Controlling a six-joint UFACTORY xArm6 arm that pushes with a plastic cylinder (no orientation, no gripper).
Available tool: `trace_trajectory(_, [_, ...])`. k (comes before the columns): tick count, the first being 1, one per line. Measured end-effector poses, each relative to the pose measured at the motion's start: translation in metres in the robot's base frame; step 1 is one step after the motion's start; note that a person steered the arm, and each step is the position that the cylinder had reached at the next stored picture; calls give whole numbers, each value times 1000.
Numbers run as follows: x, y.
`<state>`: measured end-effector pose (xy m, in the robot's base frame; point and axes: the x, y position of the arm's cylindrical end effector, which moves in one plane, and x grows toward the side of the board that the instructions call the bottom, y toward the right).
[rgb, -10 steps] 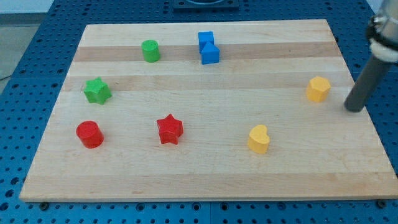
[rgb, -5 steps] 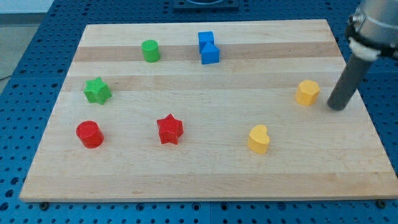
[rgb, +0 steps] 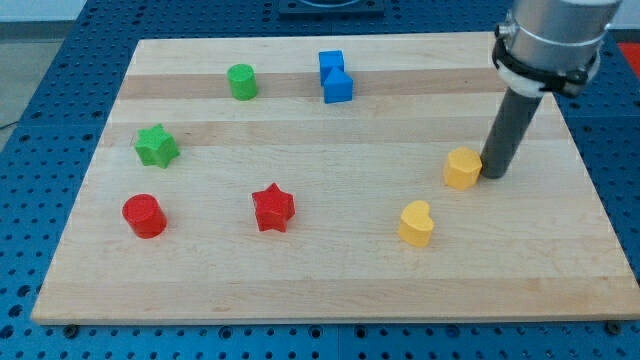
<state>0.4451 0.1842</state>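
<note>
No pincer here, just a rod holding nothing: my tip (rgb: 495, 174) sits against the view's right side of the yellow block (rgb: 462, 168). Yellow heart (rgb: 416, 223) is near, toward the view's bottom-left. To push well, keep contact centred on the block's side so it slides w/o spinning off.

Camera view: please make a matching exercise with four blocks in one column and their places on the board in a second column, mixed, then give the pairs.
Things:
1. green cylinder
2. red cylinder
3. yellow hexagonal block
4. blue blocks

Places:
A. touching my tip, on its left in the view
B. view's top, near the middle
C. view's bottom left
D. view's top left, above the green star

Pairs: 1-D, 2-C, 3-A, 4-B
</note>
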Motion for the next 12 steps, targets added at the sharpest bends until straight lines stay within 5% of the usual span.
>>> trace_trajectory(4, [1, -66])
trace_trajectory(5, [31, -66])
trace_trajectory(7, [-7, -70])
trace_trajectory(12, [55, -255])
